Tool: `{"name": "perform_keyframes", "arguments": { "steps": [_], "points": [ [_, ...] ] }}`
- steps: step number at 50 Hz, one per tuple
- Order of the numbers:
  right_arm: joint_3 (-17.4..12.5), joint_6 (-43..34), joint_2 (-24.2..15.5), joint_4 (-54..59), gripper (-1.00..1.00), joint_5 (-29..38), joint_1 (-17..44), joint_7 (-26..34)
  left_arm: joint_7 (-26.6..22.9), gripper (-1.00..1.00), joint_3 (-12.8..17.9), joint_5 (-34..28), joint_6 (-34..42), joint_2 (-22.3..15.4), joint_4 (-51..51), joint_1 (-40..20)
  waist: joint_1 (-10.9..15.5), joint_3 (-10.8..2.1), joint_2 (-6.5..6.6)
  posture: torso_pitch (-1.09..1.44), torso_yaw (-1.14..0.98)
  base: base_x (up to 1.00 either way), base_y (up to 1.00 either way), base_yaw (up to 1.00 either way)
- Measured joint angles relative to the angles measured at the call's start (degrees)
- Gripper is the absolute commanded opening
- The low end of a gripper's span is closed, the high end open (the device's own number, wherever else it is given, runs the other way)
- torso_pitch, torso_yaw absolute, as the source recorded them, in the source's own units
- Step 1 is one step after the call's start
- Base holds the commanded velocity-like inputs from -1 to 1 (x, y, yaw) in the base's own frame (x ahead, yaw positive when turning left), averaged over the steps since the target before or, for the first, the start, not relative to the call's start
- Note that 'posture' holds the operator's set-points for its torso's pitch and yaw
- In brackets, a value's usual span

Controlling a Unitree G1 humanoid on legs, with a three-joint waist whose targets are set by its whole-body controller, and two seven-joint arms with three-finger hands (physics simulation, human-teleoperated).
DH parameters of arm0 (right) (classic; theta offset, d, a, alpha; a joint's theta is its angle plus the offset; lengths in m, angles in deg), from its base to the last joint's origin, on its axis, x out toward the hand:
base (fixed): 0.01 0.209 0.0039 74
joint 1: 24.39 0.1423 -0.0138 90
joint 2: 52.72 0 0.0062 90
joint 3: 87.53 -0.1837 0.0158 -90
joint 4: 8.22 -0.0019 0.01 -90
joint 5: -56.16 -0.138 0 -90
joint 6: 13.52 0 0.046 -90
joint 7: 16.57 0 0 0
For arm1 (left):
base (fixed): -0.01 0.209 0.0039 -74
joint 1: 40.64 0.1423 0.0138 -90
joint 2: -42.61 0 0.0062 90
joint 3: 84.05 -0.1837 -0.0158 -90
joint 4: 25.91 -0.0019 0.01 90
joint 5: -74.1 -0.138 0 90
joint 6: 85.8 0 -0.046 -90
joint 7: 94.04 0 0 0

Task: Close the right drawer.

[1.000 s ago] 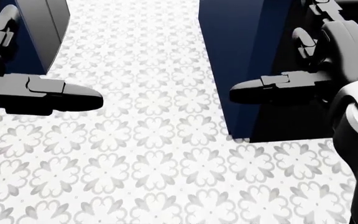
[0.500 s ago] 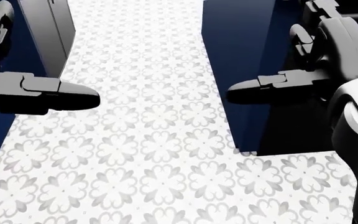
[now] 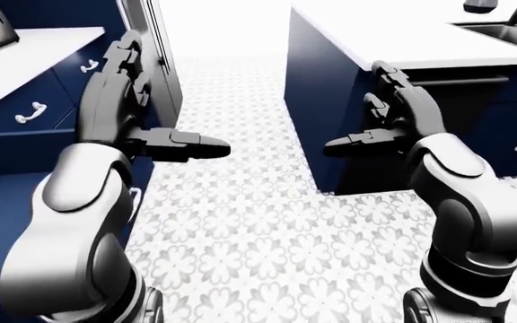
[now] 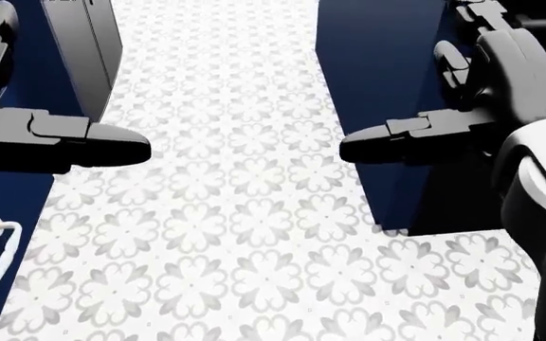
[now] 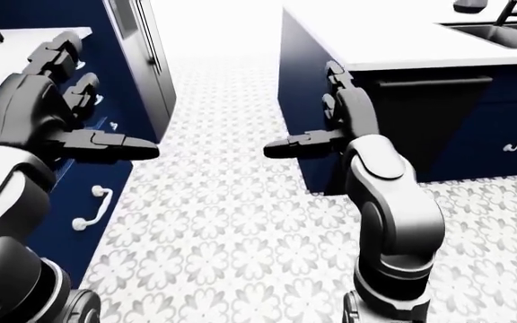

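Left hand [image 3: 128, 94] and right hand [image 3: 393, 111]: fingers open, empty, raised over patterned floor [image 3: 240, 222]. Navy drawers [image 3: 25, 111] at left, one pulled open; right drawer not identifiable. Island [image 3: 348, 81] at right, sink [image 3: 501, 30] far right. Aisle between unobstructed.

Two hands, left [image 3: 119, 101] and right [image 3: 402, 114]; one sink [image 3: 501, 30].

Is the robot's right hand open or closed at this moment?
Open. The right hand holds nothing: its thumb points sideways and its fingers stretch up beside the dark blue island.
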Motion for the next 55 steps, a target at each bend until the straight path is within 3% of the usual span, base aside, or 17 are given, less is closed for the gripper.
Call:
{"name": "perform_keyframes", "arguments": {
  "steps": [5,7,10,12,15,18,22,29,32,34,36,38,42,44,45,49,55],
  "points": [
    [-0.56,0.82,-0.15,-0.90,1.00,0.44,0.40,-0.18,-0.21,1.00,-0.02,0.22,-0.29,-0.12,0.60,-0.47,-0.10,-0.06,-3.79,0.00,0.00,0.00,0.22,0.00],
    [-0.88,0.84,-0.35,-0.77,1.00,0.58,0.02,-0.24,-0.33,1.00,-0.34,0.38,-0.03,0.29,1.00,-0.27,-0.83,0.21,-2.94,0.00,0.00,0.00,0.21,0.00],
    [-1.19,0.02,-0.27,0.17,1.00,1.01,-0.70,-0.50,-0.77,1.00,-0.92,1.00,0.57,0.37,0.50,0.06,-0.59,-0.19,-3.32,0.00,0.00,0.00,0.22,0.00],
    [-1.02,-0.12,-0.26,0.06,1.00,1.07,-0.42,-0.52,-0.79,1.00,-0.63,1.02,0.56,0.22,0.42,-0.20,-0.27,-0.26,-2.50,0.00,0.00,0.00,0.22,0.00],
    [-0.82,0.46,-0.15,-0.69,1.00,0.97,-0.21,-0.41,-0.71,1.00,-0.13,0.85,0.11,0.03,1.09,-0.35,-0.32,0.31,-0.20,0.00,0.00,0.00,0.22,0.00],
    [-0.60,0.69,-0.17,-0.42,1.00,0.98,0.20,-0.26,-0.79,1.00,0.37,0.94,0.26,-0.33,1.25,-0.80,-0.43,-0.16,3.51,0.00,0.00,0.00,0.22,0.00],
    [0.88,0.26,0.67,0.29,1.00,0.41,-0.40,0.32,-0.18,1.00,1.01,0.30,0.59,-0.37,0.43,0.54,0.41,0.15,2.73,0.00,0.00,0.00,0.21,0.00],
    [0.21,1.70,0.55,0.88,1.00,1.01,0.43,0.16,-0.32,1.00,0.59,0.68,-0.37,-0.38,0.35,0.26,-0.21,0.15,-1.52,0.00,0.00,0.00,0.22,0.00],
    [0.21,1.27,0.44,0.00,1.00,1.11,0.74,0.03,-0.34,1.00,0.85,0.74,-0.52,-0.42,0.51,0.26,-0.12,-0.05,-4.03,0.00,0.00,0.00,0.23,0.00],
    [-0.32,1.02,0.28,-0.34,1.00,1.24,0.07,-0.03,-0.52,1.00,0.38,1.04,-0.22,-0.02,1.00,0.73,-0.70,0.46,-2.97,0.00,0.00,0.00,0.22,0.00],
    [-0.50,0.61,0.31,0.50,1.00,1.64,-0.42,-0.29,-0.79,1.00,-0.03,1.51,0.18,0.02,0.56,0.83,-0.56,-0.06,-3.53,0.00,0.00,0.00,0.22,0.00],
    [-0.45,0.42,0.23,0.85,1.00,1.81,-0.09,-0.36,-0.79,1.00,0.07,1.65,0.21,-0.08,0.46,0.63,-0.25,-0.43,-3.03,0.00,0.00,0.00,0.22,0.00],
    [-0.80,0.60,-0.01,-0.59,1.00,1.61,0.29,-0.13,-0.48,1.00,0.29,1.44,0.23,-0.28,1.42,-0.36,-0.35,0.33,0.29,0.00,0.00,0.00,0.22,0.00],
    [-0.86,0.77,-0.05,-0.48,1.00,1.58,0.41,-0.12,-0.43,1.00,0.12,1.45,0.27,-0.36,1.59,-0.57,-0.55,0.04,2.69,0.00,0.00,0.00,0.22,0.00],
    [-0.70,0.89,0.26,-0.36,1.00,1.56,0.52,-0.12,-0.45,1.00,0.32,1.46,0.35,-0.67,1.62,-0.60,-0.30,-0.25,3.03,0.00,0.00,0.00,0.23,0.00],
    [0.87,0.04,0.75,0.38,1.00,0.73,0.01,0.40,-0.05,1.00,1.11,0.78,1.80,-0.98,1.06,-0.12,0.24,0.39,1.94,0.00,0.00,0.00,0.22,0.00],
    [-0.27,0.06,0.14,-1.07,1.00,0.83,1.06,0.25,-0.22,1.00,0.72,0.84,2.01,-1.17,2.18,-1.50,-0.20,0.10,-1.49,0.00,0.00,0.00,0.22,0.00]
  ]
}}
